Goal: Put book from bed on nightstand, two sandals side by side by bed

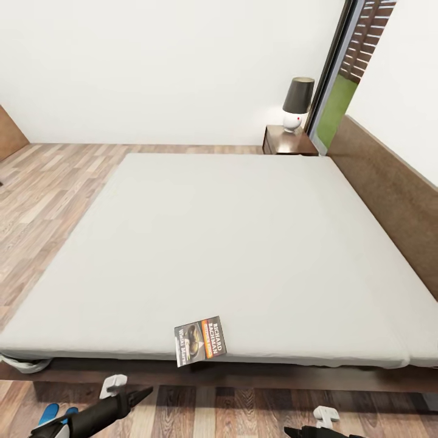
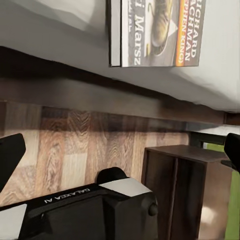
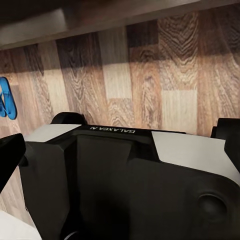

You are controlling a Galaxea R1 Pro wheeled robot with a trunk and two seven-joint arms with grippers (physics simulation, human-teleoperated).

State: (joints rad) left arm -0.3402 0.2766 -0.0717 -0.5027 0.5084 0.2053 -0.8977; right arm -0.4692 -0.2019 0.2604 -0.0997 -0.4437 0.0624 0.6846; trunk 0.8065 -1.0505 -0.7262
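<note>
White-walled bedroom w/ striped wood-plank floor (image 1: 55, 188): thin dark paperback book w/ orange band (image 1: 199, 340) lies at near edge of pale grey bed mattress (image 1: 243, 243). Left gripper (image 2: 120, 150) spread wide, holding nothing; right gripper (image 3: 120, 145) likewise. Approach low, pinch overhanging edge.

Black arm casings with white panels, white "GALAXEA AI" lettering, tapered black claw fingers (image 2: 10, 157).

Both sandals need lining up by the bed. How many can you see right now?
2 for certain: a pair of blue sandals on the floor near the bed's near edge, by the left arm; they also show in the right wrist view. The second is partly hidden behind that arm.
</note>
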